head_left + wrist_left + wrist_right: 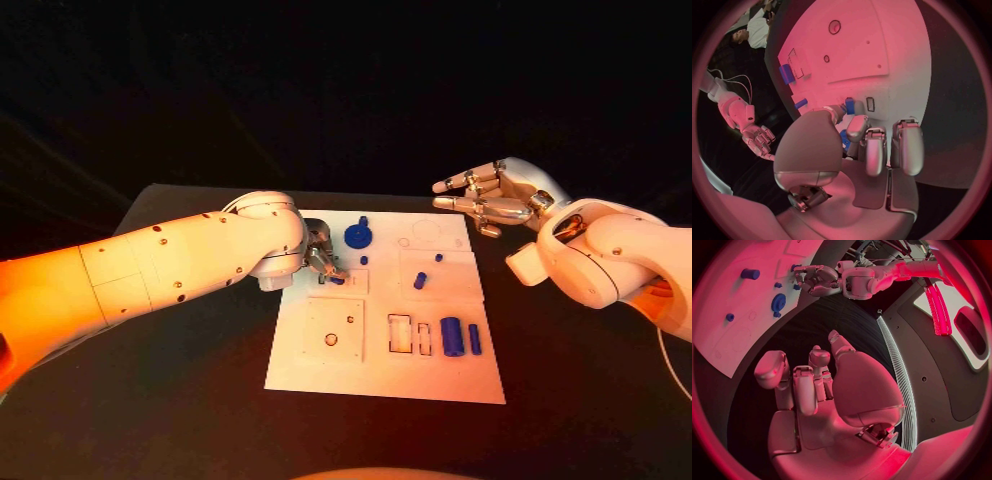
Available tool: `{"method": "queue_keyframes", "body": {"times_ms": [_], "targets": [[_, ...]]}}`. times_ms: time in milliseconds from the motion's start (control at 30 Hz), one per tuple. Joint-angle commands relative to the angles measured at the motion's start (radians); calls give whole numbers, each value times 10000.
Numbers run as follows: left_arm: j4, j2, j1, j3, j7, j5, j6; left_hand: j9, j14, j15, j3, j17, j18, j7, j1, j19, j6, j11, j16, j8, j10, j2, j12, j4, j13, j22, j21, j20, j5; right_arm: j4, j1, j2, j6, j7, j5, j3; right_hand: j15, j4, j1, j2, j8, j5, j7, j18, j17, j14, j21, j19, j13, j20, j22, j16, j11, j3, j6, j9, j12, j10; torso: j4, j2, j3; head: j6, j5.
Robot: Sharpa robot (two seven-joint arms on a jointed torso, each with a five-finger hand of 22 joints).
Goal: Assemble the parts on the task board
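Observation:
The white task board (387,372) lies mid-table. My left hand (320,258) hangs over its left far part, fingertips down, pinching a small blue part (850,106) just above a small slot (870,104). A blue gear-shaped part (358,236) sits beside that hand, with a small blue peg (364,260) close by. Two more small blue pieces (420,281) (438,257) stand further right. A blue cylinder (453,336) and a slim blue piece (475,339) lie at the board's near right, beside empty recesses. My right hand (490,200) hovers off the board's far right corner, fingers apart, holding nothing.
The black table (577,380) surrounds the board, with bare room on both sides and in front. Outlined recesses (335,325) mark the board's near left. My left forearm (159,270) reaches across the table's left side.

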Motion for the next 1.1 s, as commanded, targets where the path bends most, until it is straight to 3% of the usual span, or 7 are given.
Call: {"method": "queue_keyframes", "body": {"times_ms": [33,300,467,633,1100], "targets": [[14,-6,-43,-23,-131,-71,370,17,1050,38,1696,2635,-180,-75,-18,461,30,-18,24,28,70,118,-11,-1623,-6,1352,-23,26,-19,15,-10,13,183,51,-226,-1,-32,0,-72,94,13,-49,0,106,1062,699,-55,-63,-8,6,-16,-47,14,-56,-12,-3,-29,-25,6,-3,13,-48,10],[-34,71,-47,-24,-147,16,445,68,1050,40,1776,2635,-184,-79,-143,469,48,-17,24,56,109,137,32,-1612,37,1369,-15,26,-27,20,-11,23,213,50,-227,-1,-31,6,-80,99,13,-48,1,110,1050,697,-67,-74,-16,7,-38,-55,14,-61,-13,-3,-36,-28,-1,-5,8,-71,22],[-122,161,-46,-26,-198,129,557,246,1050,26,1819,2635,-181,-119,-713,467,102,-37,24,180,144,397,85,-1363,76,1367,-33,22,-60,31,-11,18,238,49,-20,-2,-29,27,-116,93,10,-35,2,114,1047,696,-84,-86,-29,9,-64,-59,17,-95,-21,-3,-41,-32,-4,0,13,-74,3],[-244,244,-42,-28,-223,203,643,376,1050,-6,1651,2635,-184,-173,-1117,476,157,-76,24,269,157,450,134,-1199,117,1384,-31,-1,-79,39,-11,24,273,59,226,-2,-26,57,-169,78,9,45,0,117,1040,695,-104,-92,-42,12,-84,-67,18,-166,-32,-2,-36,-32,-10,-7,22,-82,9],[-622,526,-38,-59,-236,252,755,534,1050,-62,35,2635,-202,-244,-2410,518,424,-134,24,246,222,276,313,-526,277,1469,3,-64,-128,84,-10,27,333,67,370,-2,-26,66,-184,73,10,67,0,117,1035,694,-109,-93,-47,12,-90,-72,18,-188,-33,-1,-34,-32,-13,10,8,-94,-23]]}}
